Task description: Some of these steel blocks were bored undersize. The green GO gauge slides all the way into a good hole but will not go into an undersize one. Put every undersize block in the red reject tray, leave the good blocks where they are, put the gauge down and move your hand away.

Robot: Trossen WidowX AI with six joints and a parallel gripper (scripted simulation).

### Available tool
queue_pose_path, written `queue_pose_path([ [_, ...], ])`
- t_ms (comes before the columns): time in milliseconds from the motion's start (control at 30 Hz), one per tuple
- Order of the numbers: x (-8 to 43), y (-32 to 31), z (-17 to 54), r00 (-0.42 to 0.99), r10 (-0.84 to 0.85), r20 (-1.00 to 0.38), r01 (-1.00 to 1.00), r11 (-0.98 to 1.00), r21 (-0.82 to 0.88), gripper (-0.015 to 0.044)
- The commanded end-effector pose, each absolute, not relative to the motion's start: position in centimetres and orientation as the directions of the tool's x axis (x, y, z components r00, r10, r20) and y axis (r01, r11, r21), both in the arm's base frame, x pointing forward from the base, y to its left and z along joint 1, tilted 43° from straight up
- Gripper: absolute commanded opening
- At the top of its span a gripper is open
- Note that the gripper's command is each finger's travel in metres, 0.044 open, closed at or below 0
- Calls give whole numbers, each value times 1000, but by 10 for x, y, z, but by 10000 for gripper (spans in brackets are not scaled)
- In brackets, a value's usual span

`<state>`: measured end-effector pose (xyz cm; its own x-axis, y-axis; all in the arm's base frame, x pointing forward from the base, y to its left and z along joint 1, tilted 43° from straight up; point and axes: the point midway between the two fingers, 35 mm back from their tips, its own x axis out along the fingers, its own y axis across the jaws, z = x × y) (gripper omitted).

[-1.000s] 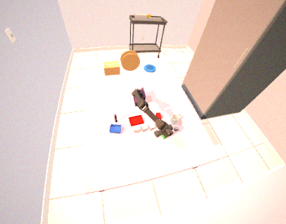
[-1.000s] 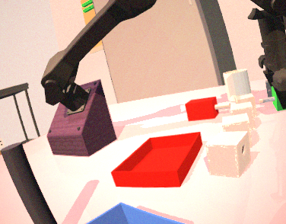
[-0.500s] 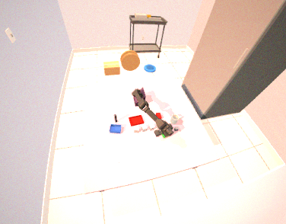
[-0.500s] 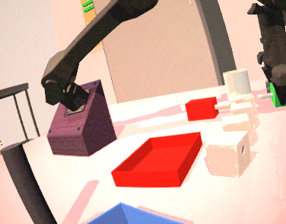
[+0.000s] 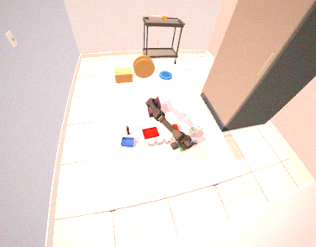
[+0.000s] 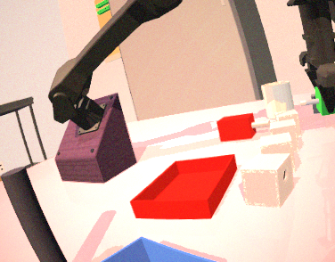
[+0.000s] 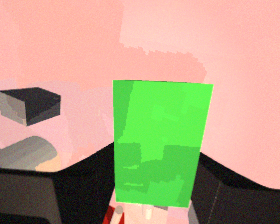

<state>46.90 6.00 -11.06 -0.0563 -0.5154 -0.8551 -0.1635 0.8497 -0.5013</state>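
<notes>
My gripper (image 5: 181,146) (image 6: 328,101) (image 7: 151,143) is shut on the green gauge (image 6: 323,107) (image 7: 161,115) at the far end of the block row, beside it. The gauge's pale pin (image 6: 310,102) points toward the row in the exterior view and is outside any bore there. In the wrist view, the pin (image 7: 148,213) shows over a pale surface. Several pale steel blocks stand in a row; the nearest block (image 6: 260,184) shows a small dark bore. The red reject tray (image 5: 150,133) (image 6: 171,210) has nothing visible in it. The far blocks overlap, and their bores are hidden.
A red piece with pale pins (image 6: 233,128) lies behind the row. A pale cylinder (image 6: 279,95) (image 7: 28,152) stands near the gauge, with a dark box (image 7: 41,107) close by. A blue tray (image 5: 128,142) (image 6: 146,253), black post (image 6: 30,214) and purple arm base (image 6: 115,149) are elsewhere.
</notes>
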Motion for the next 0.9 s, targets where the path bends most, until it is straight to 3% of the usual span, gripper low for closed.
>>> queue_pose_path([
  [0,469,60,-111,-56,-515,-855,-164,850,-501,0],
  [500,457,-26,26,-4,-671,-741,-137,735,-665,0],
  [867,462,-42,16,-3,-674,-739,-142,731,-667,0],
])
